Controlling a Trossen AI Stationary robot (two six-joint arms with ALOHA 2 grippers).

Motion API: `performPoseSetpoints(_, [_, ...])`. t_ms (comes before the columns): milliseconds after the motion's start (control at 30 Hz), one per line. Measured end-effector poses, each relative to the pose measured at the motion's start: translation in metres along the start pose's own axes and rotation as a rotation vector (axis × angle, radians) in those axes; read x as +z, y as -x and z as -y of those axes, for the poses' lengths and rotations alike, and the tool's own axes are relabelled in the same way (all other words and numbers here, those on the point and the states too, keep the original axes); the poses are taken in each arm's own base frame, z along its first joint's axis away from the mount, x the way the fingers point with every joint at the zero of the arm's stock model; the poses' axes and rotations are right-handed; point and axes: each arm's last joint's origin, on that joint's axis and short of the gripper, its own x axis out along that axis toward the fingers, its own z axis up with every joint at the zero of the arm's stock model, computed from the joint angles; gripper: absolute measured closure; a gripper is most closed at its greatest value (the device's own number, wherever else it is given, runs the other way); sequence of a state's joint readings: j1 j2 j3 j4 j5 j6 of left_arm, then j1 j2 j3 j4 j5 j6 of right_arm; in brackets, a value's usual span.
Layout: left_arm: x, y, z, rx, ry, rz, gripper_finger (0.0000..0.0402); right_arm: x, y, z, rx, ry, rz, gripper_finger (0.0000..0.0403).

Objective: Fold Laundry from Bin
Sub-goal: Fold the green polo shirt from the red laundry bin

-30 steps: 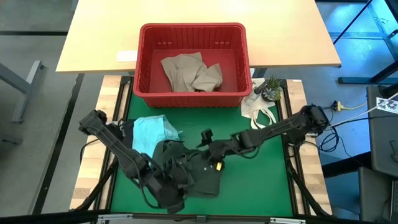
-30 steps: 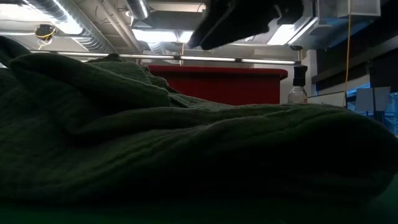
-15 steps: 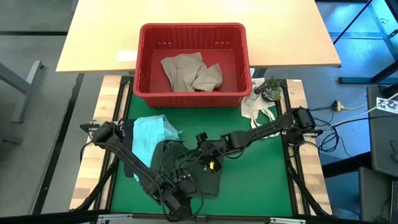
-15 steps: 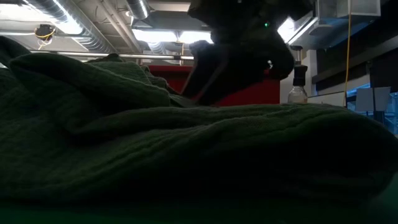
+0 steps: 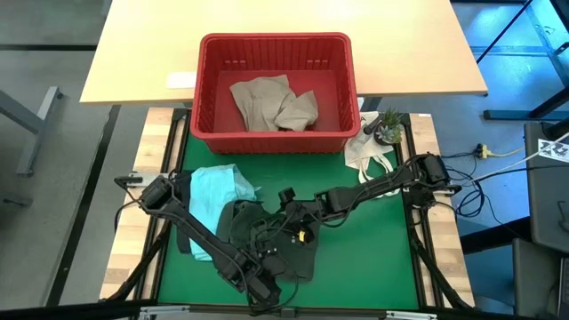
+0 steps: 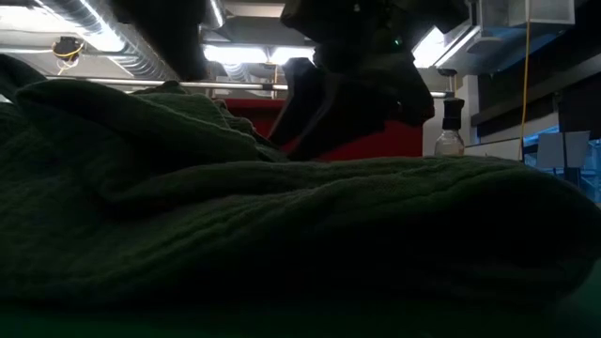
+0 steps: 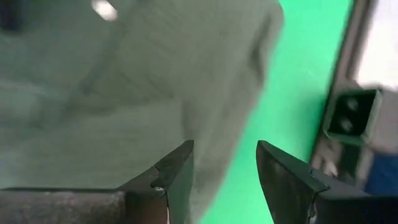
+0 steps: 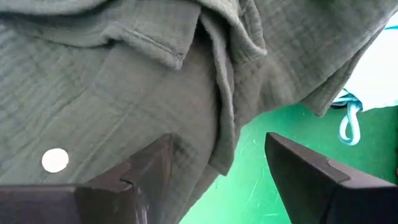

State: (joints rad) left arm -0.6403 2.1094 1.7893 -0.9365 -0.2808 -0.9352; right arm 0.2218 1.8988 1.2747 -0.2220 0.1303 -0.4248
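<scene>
Olive-green garment (image 5: 267, 240) lies crumpled on the table (image 5: 364, 258). Left gripper (image 5: 265, 292) and right gripper (image 5: 286, 233) both hover over it, fingers apart, gripping nothing.

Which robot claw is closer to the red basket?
The right gripper. It hovers open over the dark green garment mid-mat, just below the red basket. The left gripper, also open, sits at the garment's near edge, farther away.
</scene>
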Motion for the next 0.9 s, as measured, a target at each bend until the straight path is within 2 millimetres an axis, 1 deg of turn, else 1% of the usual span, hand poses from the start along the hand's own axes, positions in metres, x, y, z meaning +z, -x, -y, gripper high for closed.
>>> performPoseSetpoints(100, [-0.007, 0.002, 0.006, -0.079, 0.037, -0.106, 0.0235, -0.001, 0.0, -0.001, 0.005, 0.001, -0.01, 0.015])
performPoseSetpoints(200, [-0.016, 0.005, 0.012, -0.109, 0.2, -0.177, 0.0235, -0.001, 0.0, -0.001, 0.006, 0.002, -0.012, 0.015])
performPoseSetpoints(267, [-0.021, 0.007, 0.015, -0.09, 0.347, -0.167, 0.0235, -0.001, 0.0, -0.001, 0.006, 0.002, -0.012, 0.015])
performPoseSetpoints(367, [-0.029, 0.01, 0.02, -0.049, 0.573, -0.104, 0.0235, -0.001, 0.0, -0.001, 0.006, 0.002, -0.012, 0.015])
performPoseSetpoints(500, [-0.039, 0.013, 0.021, 0.011, 0.86, -0.072, 0.0235, -0.001, 0.0, -0.001, 0.006, 0.002, -0.012, 0.015])
performPoseSetpoints(600, [-0.049, 0.016, 0.021, 0.07, 1.019, -0.072, 0.0235, -0.001, 0.0, -0.001, 0.006, 0.002, -0.012, 0.015])
performPoseSetpoints(733, [-0.061, 0.013, 0.021, 0.14, 1.109, -0.032, 0.0235, -0.001, 0.0, -0.001, 0.006, 0.002, -0.012, 0.015])
performPoseSetpoints(900, [-0.065, 0.004, 0.02, 0.18, 1.139, 0.088, 0.0235, -0.001, 0.0, -0.001, 0.005, 0.001, -0.011, 0.015])
